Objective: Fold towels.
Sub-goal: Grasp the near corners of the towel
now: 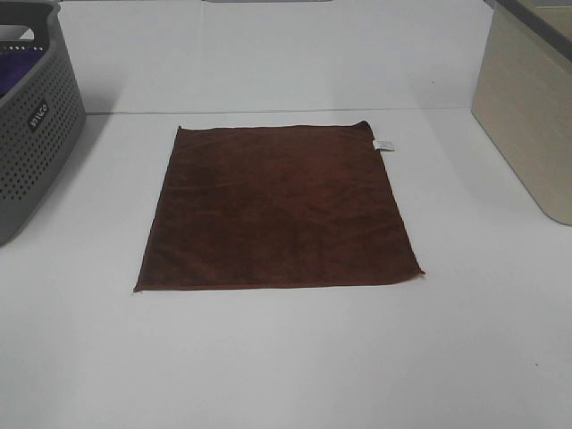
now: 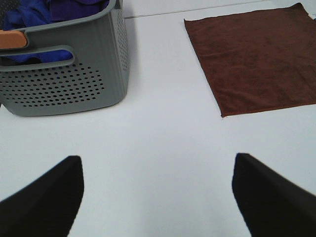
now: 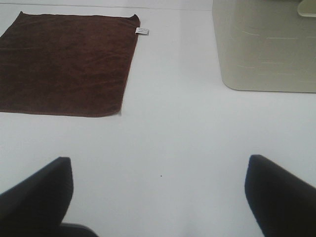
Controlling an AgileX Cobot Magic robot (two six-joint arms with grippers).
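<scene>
White tabletop (image 1: 286, 366) is filling the whole view; a thin seam (image 1: 116, 113) is running across its far part. Gray perforated basket (image 1: 36, 152) is sitting at the left edge, beige bin (image 1: 527, 116) at the right. Even, diffuse light is casting only soft shadows beside both.

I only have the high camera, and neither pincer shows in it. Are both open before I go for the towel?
Observer: The left pincer is open, fingers spread wide, with nothing between them.
Operator: And the right one?
Observer: The right pincer is open and empty too. It sits short of the towel and is not touching it.
Operator: What's in the grey basket? I barely see inside.
Observer: The left wrist view shows blue and purple cloths piled inside the basket.
</scene>
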